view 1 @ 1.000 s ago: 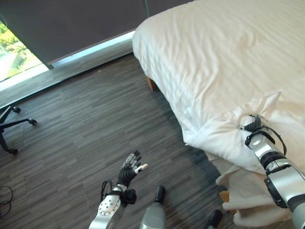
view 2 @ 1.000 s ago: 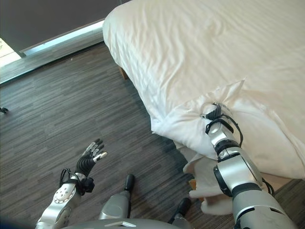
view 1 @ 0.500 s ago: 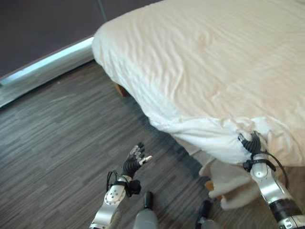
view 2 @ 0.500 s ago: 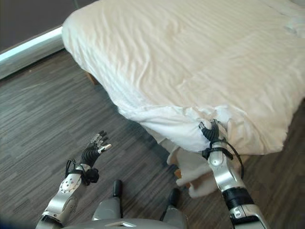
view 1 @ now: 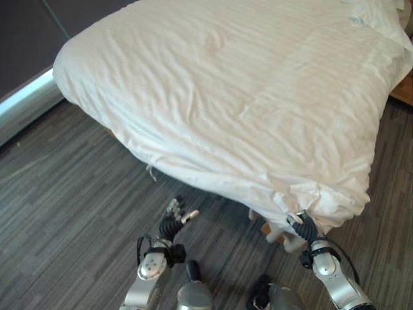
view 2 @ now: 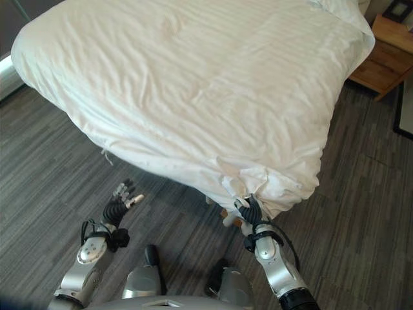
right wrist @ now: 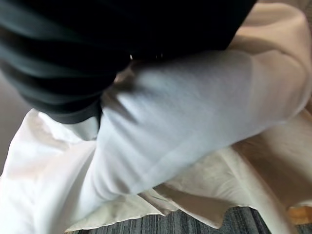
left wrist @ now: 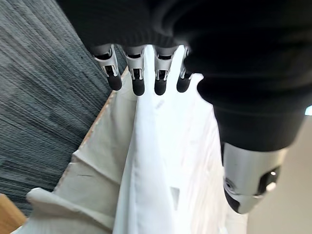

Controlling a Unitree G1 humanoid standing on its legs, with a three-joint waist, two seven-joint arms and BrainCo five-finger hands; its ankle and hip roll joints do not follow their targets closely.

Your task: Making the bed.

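A white duvet [view 1: 245,84] covers the bed, creased, and hangs over the near edge. My right hand [view 1: 304,227] is at the duvet's near right corner [view 1: 293,197], its fingers curled into the bunched cloth. The right wrist view has the same white cloth [right wrist: 185,112] pressed close against the hand's dark cover. My left hand [view 1: 171,225] hovers low over the floor in front of the bed, apart from the duvet. Its fingers [left wrist: 138,80] are straight and hold nothing.
A beige sheet [left wrist: 97,161] hangs under the duvet at the bed's corner. A wooden nightstand [view 2: 387,48] stands at the far right of the bed. Dark plank floor [view 1: 71,194] runs along the near and left sides, with a pale window sill [view 1: 22,103] at the left.
The camera has swung right along the bed. My right hand, still holding the duvet corner, has drawn it down over the bed's near edge. The left hand stays open and low.
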